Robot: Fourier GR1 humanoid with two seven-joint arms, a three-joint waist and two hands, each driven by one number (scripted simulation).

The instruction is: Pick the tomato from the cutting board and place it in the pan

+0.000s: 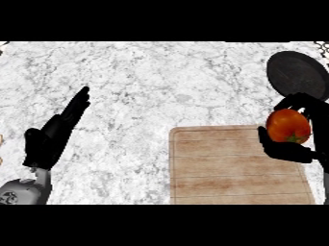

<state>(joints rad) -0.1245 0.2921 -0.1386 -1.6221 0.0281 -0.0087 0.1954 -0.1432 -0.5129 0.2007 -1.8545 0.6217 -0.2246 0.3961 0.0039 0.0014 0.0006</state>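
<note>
One round red-orange tomato is sitting in the curled black right hand, raised over the far right corner of the pale wooden cutting board, while the left hand is resting open, fingers straight, near the view's left side. The fruit is looking light, smooth and easily bruised, so cupping it around its widest middle is seeming wisest. Beyond, the round black pan is waiting on the white marble desk.
</note>
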